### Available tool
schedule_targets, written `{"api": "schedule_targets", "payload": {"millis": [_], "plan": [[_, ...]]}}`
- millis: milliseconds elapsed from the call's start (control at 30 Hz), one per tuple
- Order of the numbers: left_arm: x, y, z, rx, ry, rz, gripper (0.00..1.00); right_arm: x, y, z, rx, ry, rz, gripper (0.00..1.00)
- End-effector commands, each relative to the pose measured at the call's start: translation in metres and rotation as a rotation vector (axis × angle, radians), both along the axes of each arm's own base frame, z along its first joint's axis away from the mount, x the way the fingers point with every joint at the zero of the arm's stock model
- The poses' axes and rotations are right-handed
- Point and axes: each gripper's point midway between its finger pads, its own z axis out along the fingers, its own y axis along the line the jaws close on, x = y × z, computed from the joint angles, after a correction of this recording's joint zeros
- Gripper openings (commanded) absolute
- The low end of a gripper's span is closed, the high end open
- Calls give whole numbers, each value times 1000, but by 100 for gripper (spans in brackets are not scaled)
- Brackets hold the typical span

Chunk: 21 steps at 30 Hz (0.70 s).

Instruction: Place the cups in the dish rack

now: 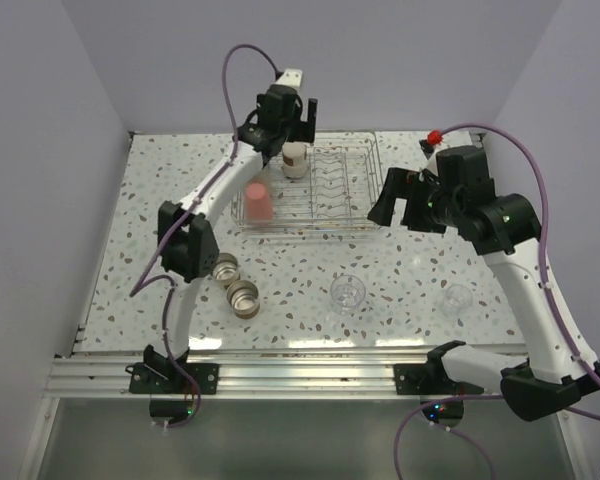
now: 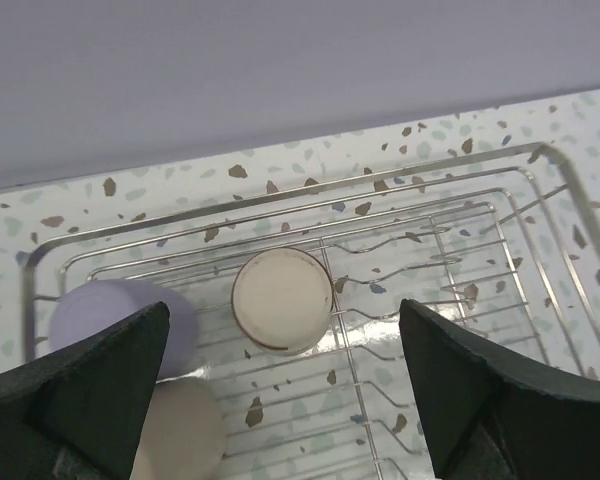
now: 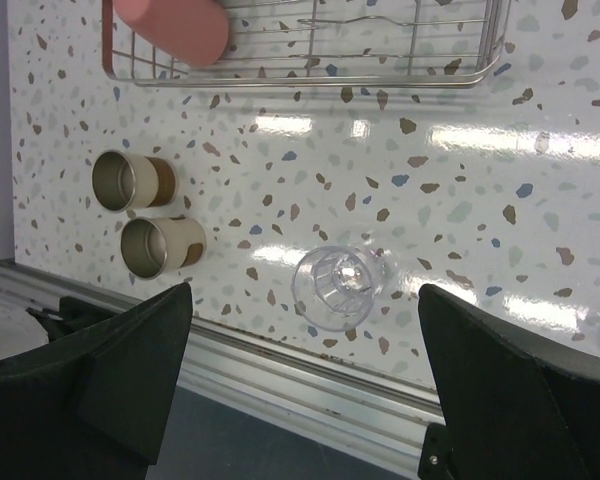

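Observation:
The dish rack (image 1: pixel 370 190) stands at the back centre of the table. In it are a red cup (image 1: pixel 258 203) and an upturned tan cup (image 1: pixel 295 160). The left wrist view shows the tan cup (image 2: pixel 281 300), a lavender cup (image 2: pixel 120 310) and another pale cup bottom (image 2: pixel 185 430) inside the rack (image 2: pixel 536 150). My left gripper (image 1: pixel 292 125) hovers open and empty above the tan cup. Two metal cups (image 1: pixel 225 268) (image 1: pixel 244 297) and two clear cups (image 1: pixel 348 293) (image 1: pixel 457 298) stand on the table. My right gripper (image 1: pixel 400 215) is open and empty, high above the clear cup (image 3: pixel 340 285).
The right wrist view shows the rack's near rim (image 3: pixel 310 82), the red cup (image 3: pixel 175 28), both metal cups (image 3: pixel 130 180) (image 3: pixel 160 245) and the metal rail (image 3: pixel 280 370) at the table's near edge. Walls close in the table at the back and sides.

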Motion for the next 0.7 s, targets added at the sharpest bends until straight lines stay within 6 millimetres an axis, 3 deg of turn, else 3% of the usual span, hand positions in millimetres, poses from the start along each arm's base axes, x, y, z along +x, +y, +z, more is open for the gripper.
{"api": "schedule_targets", "payload": {"millis": [0, 67, 133, 167, 200, 233, 267, 333, 367, 433, 467, 533, 667], "plan": [[-46, 35, 174, -165, -276, 56, 100, 9, 12, 16, 32, -66, 57, 98], [-72, 68, 185, -160, -261, 127, 100, 15, 15, 17, 20, -69, 79, 98], [-92, 98, 173, -159, -192, 184, 100, 18, 20, 23, 10, -91, 110, 98], [-116, 114, 159, -147, -138, 192, 99, 24, 24, 20, 0, -84, 122, 98], [-128, 124, 149, -154, -107, 207, 98, 24, 32, 24, -3, -99, 148, 98], [-150, 144, 163, -174, -131, 225, 98, 26, 37, 24, -19, -104, 169, 98], [-163, 149, 124, -146, -43, 216, 98, 30, 46, 18, -34, -90, 189, 98], [-190, 160, 98, -138, 30, 216, 96, 28, 70, 21, -67, -113, 255, 98], [-215, 163, 72, -126, 111, 195, 95, 28, 89, 11, -85, -93, 305, 98], [-240, 163, 51, -133, 185, 178, 88, 29, 106, 12, -66, -85, 343, 98], [-259, 162, 18, -119, 283, 160, 81, 34, 116, 5, -55, -65, 356, 98], [-285, 156, -14, -134, 371, 120, 77, 37, 130, 4, -7, -52, 376, 98], [-319, 142, -50, -152, 486, 62, 70, 46, 144, -1, 7, -26, 407, 98]]}}
